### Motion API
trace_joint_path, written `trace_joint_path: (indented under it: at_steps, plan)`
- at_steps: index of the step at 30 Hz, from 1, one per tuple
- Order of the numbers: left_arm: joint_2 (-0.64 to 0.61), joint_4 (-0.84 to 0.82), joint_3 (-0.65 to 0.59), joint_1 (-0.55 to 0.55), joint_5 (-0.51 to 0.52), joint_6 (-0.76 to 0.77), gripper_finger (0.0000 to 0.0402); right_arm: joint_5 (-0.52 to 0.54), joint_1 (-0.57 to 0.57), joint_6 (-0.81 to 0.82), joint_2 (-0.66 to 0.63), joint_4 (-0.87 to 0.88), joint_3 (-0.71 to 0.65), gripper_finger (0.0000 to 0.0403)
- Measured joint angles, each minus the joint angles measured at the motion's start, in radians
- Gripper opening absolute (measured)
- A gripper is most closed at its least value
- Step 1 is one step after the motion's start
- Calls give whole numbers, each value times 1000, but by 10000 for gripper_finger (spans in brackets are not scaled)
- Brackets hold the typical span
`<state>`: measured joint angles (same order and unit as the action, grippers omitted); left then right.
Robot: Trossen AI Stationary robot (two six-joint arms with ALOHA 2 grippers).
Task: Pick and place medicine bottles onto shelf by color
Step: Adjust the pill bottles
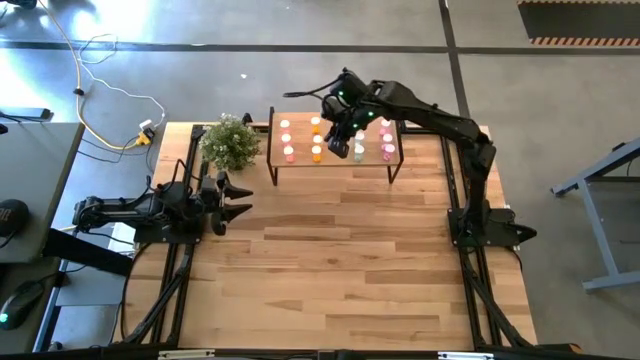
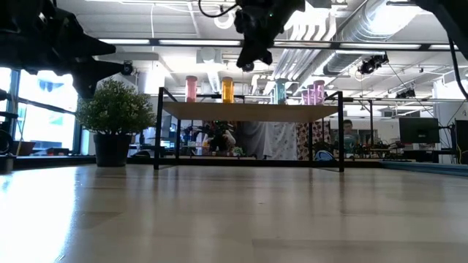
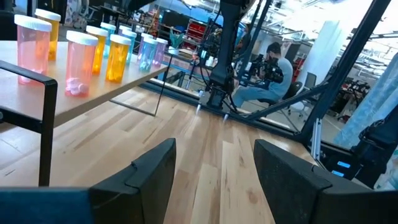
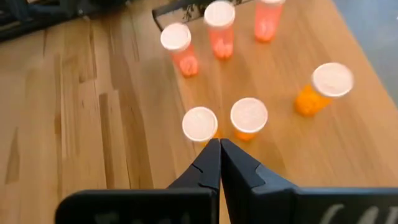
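The shelf [image 1: 338,170] stands at the table's far side, its light-wood top on black legs. Medicine bottles with pale caps stand on it in rows by colour: pink [image 1: 287,140], orange [image 1: 317,140], pale green-blue [image 2: 281,90] and pink-purple [image 1: 387,140]. My right gripper [image 4: 219,149] hangs shut and empty just above the shelf, over the orange bottles [image 4: 249,118], with pink ones [image 4: 219,28] beyond it. In the low view it hangs [image 2: 248,64] clear of the caps. My left gripper [image 3: 214,168] waits open and empty at the table's left side, pointing level across the table.
A small potted plant [image 1: 232,142] stands just left of the shelf. Bare plank table [image 1: 340,260] lies between the shelf and the near edge. A seated person [image 3: 273,62] shows in the room beyond the table.
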<state>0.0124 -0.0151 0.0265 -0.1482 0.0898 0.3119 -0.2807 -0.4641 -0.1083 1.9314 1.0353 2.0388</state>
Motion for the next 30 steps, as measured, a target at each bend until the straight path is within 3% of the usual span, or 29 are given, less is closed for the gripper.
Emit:
trace_joint_path:
  at_steps: [13,30]
  plan:
    - [0,0,0,0,2,0,207,-15,7,-50,85,41,0,0]
    - [0,5,0,0,34,0,207,-11,6,-76,98,-13,0,0]
